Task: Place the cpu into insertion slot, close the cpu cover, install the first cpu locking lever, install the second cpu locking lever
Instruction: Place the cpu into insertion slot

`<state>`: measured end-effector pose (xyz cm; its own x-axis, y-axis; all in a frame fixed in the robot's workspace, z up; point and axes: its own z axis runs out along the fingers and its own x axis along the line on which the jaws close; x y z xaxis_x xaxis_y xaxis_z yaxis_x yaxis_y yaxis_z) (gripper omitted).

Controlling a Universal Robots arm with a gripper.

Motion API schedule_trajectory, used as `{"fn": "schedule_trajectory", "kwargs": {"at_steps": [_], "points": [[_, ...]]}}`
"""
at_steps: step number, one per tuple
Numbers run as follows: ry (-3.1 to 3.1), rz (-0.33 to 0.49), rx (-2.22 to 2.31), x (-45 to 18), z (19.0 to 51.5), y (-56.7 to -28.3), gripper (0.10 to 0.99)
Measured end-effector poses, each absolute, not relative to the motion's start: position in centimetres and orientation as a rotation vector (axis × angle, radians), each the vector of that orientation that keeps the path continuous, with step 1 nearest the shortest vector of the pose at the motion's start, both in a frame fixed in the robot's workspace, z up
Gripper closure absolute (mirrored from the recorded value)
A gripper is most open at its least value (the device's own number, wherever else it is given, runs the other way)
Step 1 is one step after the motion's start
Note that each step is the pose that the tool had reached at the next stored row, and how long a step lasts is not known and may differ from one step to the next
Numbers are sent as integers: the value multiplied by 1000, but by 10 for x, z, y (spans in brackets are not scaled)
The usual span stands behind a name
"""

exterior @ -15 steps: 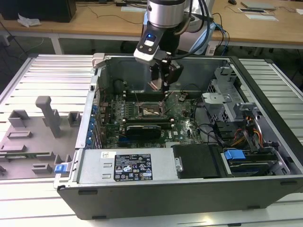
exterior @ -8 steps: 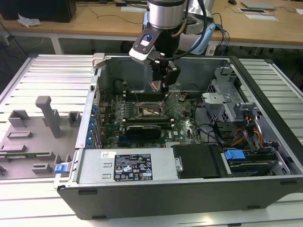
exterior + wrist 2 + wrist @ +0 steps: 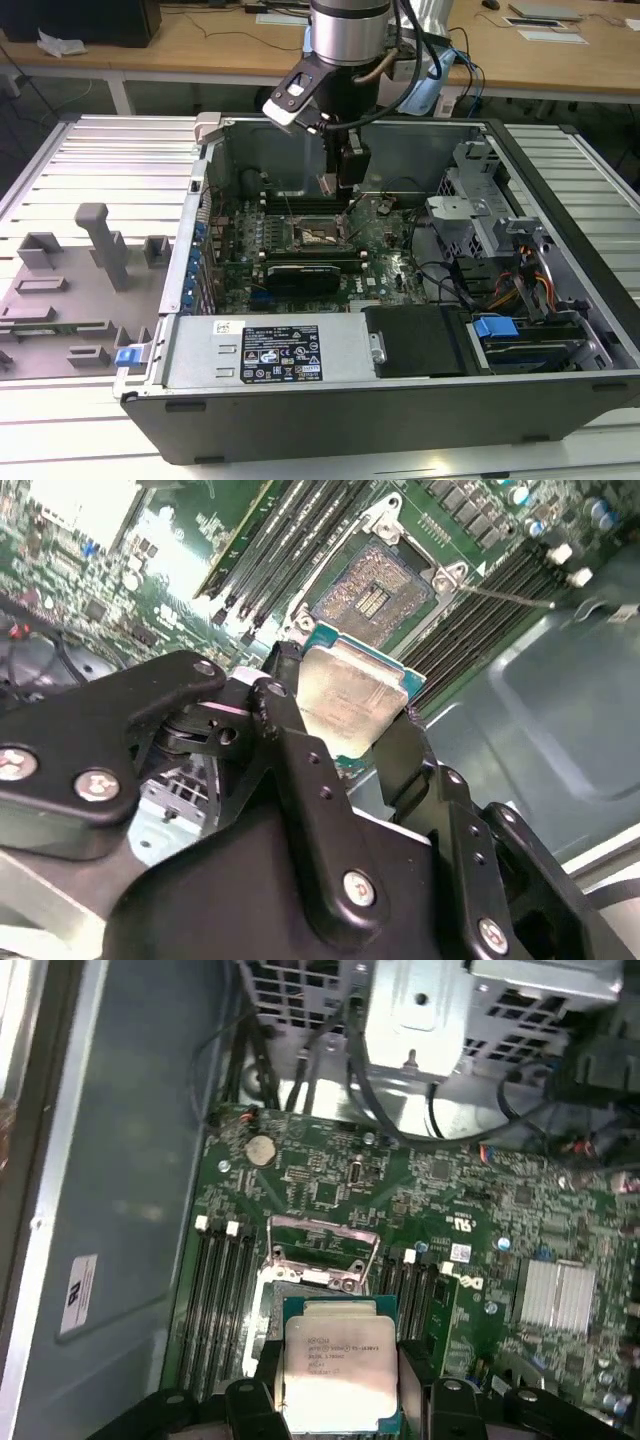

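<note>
Clamping the cpu, the gripper is hovering over the insertion slot; the exterior view is showing the arm standing vertical.

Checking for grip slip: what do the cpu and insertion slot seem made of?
The cpu: dull silver metal top, matte with soft glare, on a green board edge. The insertion slot: gold-brown contact field, likely plated metal, in a shiny metal frame.
</note>
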<state>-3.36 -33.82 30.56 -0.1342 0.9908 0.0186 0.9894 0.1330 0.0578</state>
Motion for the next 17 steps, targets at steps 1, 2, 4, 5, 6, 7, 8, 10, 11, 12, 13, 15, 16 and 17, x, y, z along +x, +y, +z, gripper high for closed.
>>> {"fn": "schedule_trajectory", "kwargs": {"at_steps": [1,2,4,5,6,7,8,10,11,12,13,15,16,17], "points": [[2318,86,2081,-34,305,-338,545],[2305,86,2095,-34,304,-338,545],[2296,99,2090,-35,302,-338,545],[2290,111,2084,-37,302,-338,545],[2285,118,2080,-39,302,-338,545],[2281,126,2077,-42,301,-338,545],[2279,130,2074,-46,298,-338,545],[2279,130,2074,-48,294,-338,545],[2279,130,2074,-49,290,-338,545],[2276,129,2076,-50,288,-338,545],[2271,129,2081,-50,284,-338,545],[2267,129,2085,-51,279,-337,545],[2264,129,2089,-52,276,-337,545],[2261,128,2091,-52,274,-337,545]]}}
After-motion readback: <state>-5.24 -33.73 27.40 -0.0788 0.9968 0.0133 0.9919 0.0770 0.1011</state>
